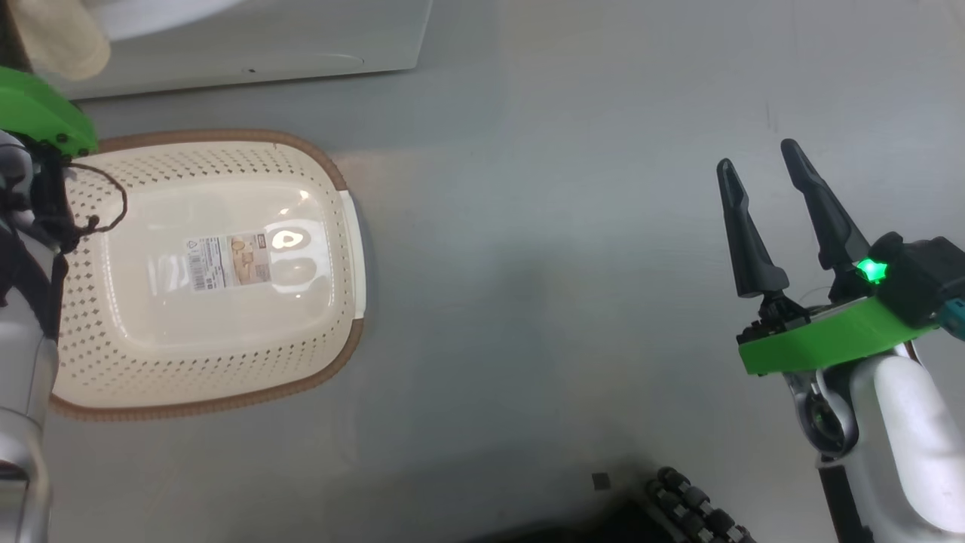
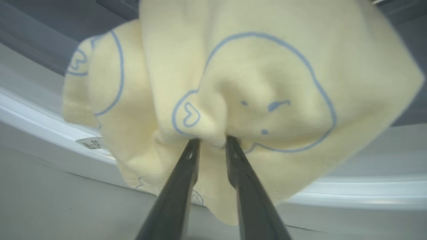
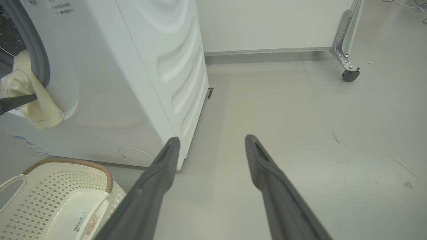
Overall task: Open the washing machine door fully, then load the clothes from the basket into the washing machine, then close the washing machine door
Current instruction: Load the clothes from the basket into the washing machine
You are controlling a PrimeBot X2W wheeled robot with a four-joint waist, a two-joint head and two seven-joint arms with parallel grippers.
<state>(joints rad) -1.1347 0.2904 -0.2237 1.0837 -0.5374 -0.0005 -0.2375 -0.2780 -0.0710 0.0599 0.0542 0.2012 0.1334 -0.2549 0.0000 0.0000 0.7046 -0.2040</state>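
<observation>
A pale cream-yellow garment (image 2: 267, 83) with thin blue line drawings hangs bunched at the tips of my left gripper (image 2: 213, 140). The jaws stand narrow, with a fold of cloth pinched between them. In the right wrist view the same garment (image 3: 36, 110) droops over the lower lip of the washing machine (image 3: 133, 83) opening, with a dark left finger (image 3: 16, 101) against it. The basket (image 1: 226, 136) sits on the floor with only its label inside. My right gripper (image 1: 758, 155) hovers open over bare floor, nothing between its fingers. The washing machine door is out of view.
The left arm's green wrist (image 1: 38, 113) reaches over the basket's left rim. The washer's white side panel (image 3: 180, 66) stands just right of the basket (image 3: 66, 186). A castor wheel (image 3: 350, 75) on a metal leg stands at the far right by the wall.
</observation>
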